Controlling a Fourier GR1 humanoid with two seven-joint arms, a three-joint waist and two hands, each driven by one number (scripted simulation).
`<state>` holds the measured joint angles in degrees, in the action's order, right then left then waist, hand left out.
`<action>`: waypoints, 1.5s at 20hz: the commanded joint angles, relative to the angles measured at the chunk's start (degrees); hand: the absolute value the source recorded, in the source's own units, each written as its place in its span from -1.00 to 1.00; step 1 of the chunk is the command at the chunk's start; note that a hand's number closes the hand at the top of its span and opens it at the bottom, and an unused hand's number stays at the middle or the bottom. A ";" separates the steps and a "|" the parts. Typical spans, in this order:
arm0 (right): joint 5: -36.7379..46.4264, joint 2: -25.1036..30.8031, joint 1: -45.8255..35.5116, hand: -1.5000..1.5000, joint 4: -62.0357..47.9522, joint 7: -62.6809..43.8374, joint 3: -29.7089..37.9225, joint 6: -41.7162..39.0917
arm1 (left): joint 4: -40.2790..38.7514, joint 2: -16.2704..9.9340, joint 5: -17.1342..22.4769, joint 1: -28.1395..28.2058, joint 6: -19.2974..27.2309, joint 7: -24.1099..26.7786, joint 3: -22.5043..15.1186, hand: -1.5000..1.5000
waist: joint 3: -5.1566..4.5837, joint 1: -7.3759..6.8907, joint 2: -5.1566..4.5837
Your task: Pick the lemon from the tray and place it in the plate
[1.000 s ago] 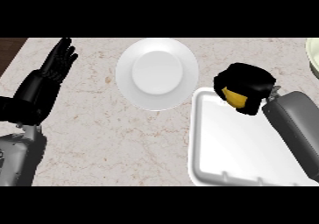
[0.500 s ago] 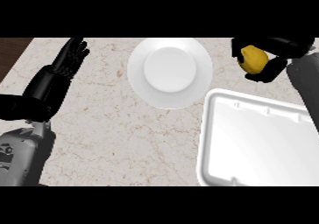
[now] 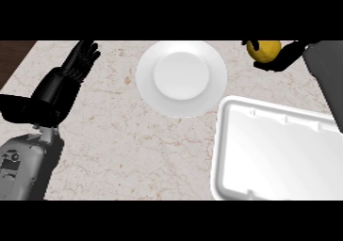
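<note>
Table [image 3: 133,141]: pale beige marbled top, fills nearly the whole frame. Its left edge runs diagonally at upper left, with a dark brown strip beyond it. Two things sit directly on it. White round plate [image 3: 181,77], upper centre, looks taller than wide, nothing on it. White rectangular tray [image 3: 279,150], lower right, raised rim, cut off by the right edge of the frame. Tray's upper-left corner is just beside the plate's lower-right rim.
</note>
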<state>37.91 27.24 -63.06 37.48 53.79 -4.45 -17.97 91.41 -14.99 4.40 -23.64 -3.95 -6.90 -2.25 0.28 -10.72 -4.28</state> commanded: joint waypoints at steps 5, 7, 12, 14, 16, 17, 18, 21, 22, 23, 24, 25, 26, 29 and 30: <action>-4.18 -4.75 -6.72 1.00 -7.18 9.80 -2.46 -8.12 | -1.04 0.17 -0.30 -0.42 0.62 -0.76 0.40 0.00 | -0.16 0.82 0.92; -4.52 -5.38 -9.11 1.00 -8.92 8.70 -3.90 -11.12 | -1.58 0.16 -0.41 -0.30 0.66 -0.75 0.52 0.00 | -0.24 1.23 1.16; -5.73 -10.20 -11.20 1.00 -11.89 8.42 -6.92 -12.18 | -2.33 -0.38 -0.33 -1.75 1.13 -1.54 1.80 0.00 | -0.25 2.96 1.62; -5.38 -13.13 -11.24 1.00 -13.05 7.60 -8.74 -11.78 | -1.61 -0.52 -0.79 0.51 1.18 -0.79 1.64 0.00 | -0.29 3.51 2.19; -5.58 -14.95 -13.27 1.00 -14.61 6.33 -9.45 -12.28 | -2.27 -0.47 -1.10 0.95 1.10 -0.29 1.53 0.00 | -0.33 3.96 2.18; -4.97 -16.41 -13.08 1.00 -16.01 5.51 -9.91 -9.17 | -0.86 -0.31 -1.37 0.13 1.24 -1.22 0.87 0.00 | -0.29 3.09 1.87; -4.68 -16.93 -14.25 1.00 -15.98 5.94 -10.71 -10.16 | -1.87 -0.23 -1.17 1.91 1.36 -0.07 1.61 0.00 | -0.33 4.49 2.40; -4.07 -21.17 -15.29 1.00 -18.70 3.83 -11.56 -6.60 | -2.15 -0.52 -0.59 2.65 0.83 0.64 2.39 0.00 | -0.35 5.00 2.44; -2.49 -22.62 -13.16 1.00 -19.38 4.76 -12.89 -1.96 | -2.27 -1.25 0.11 2.56 0.09 1.10 3.25 0.00 | -0.34 4.77 2.19; -2.48 -23.13 -13.92 1.00 -19.93 4.98 -12.72 -0.87 | -0.63 -1.80 -0.32 3.13 0.09 0.39 3.03 0.00 | -0.31 4.39 2.29; -2.62 -23.63 -15.77 1.00 -20.76 4.41 -12.51 -1.82 | -2.13 0.62 -1.71 3.20 1.81 1.46 1.57 0.00 | -0.33 5.40 2.38; -1.05 -25.23 -13.64 1.00 -21.73 4.47 -14.09 1.01 | -1.42 -0.80 -0.54 4.10 0.76 1.02 2.93 0.00 | -0.33 4.87 2.31; -1.35 -26.95 -14.65 1.00 -22.13 3.76 -13.65 2.17 | -1.43 -1.46 -0.44 2.59 0.18 0.11 3.00 0.00 | -0.32 5.13 2.38; 1.43 -26.50 -14.64 1.00 -24.38 6.20 -16.43 1.89 | -2.97 -1.36 -0.38 2.16 -0.14 0.88 3.26 0.00 | -0.33 5.35 2.10; -2.23 -27.10 -13.73 1.00 -24.77 2.23 -14.43 2.02 | -2.33 0.06 -1.63 3.12 0.80 2.31 1.90 0.00 | -0.36 4.40 2.22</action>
<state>36.73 2.18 -77.25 15.39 54.23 -18.74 -14.37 89.30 -16.03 3.72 -21.04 -3.56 -5.79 0.66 -0.06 -5.82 -2.06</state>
